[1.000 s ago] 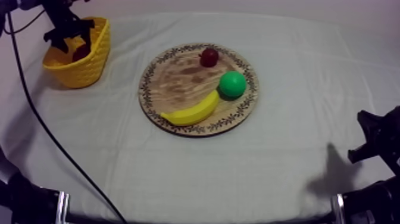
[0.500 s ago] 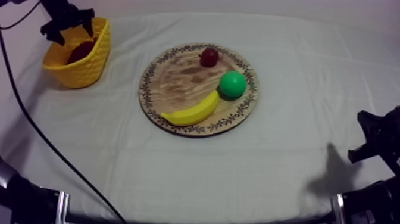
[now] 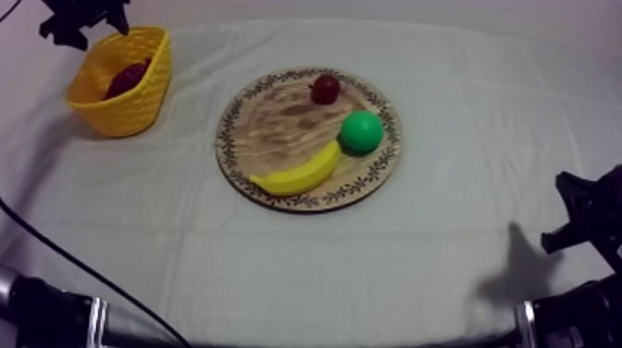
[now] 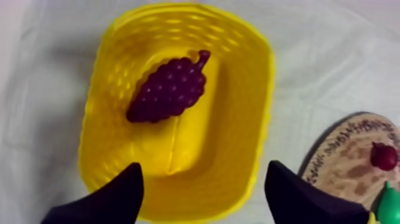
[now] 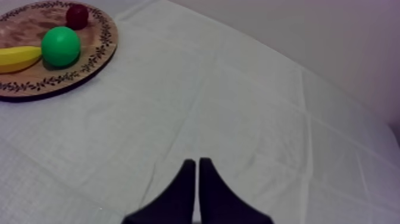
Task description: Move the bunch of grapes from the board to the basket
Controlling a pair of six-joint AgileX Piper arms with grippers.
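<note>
Plastic, wood and cloth, mostly matt

Under the left gripper (image 4: 203,167) the basket (image 4: 253,89) looks like moulded yellow plastic with a woven texture and a soft sheen. The grapes (image 4: 169,89) in it are bumpy, dark and faintly glossy. Ahead of the right gripper (image 5: 197,162) the cloth (image 5: 238,107) is matt and creased, and the board (image 5: 27,27) shows wood grain with a printed rim. The banana (image 5: 18,58), green fruit (image 5: 60,46) and small red fruit (image 5: 77,15) look smooth, perhaps plastic. The right gripper's fingers (image 5: 178,199) are matt black.
</note>
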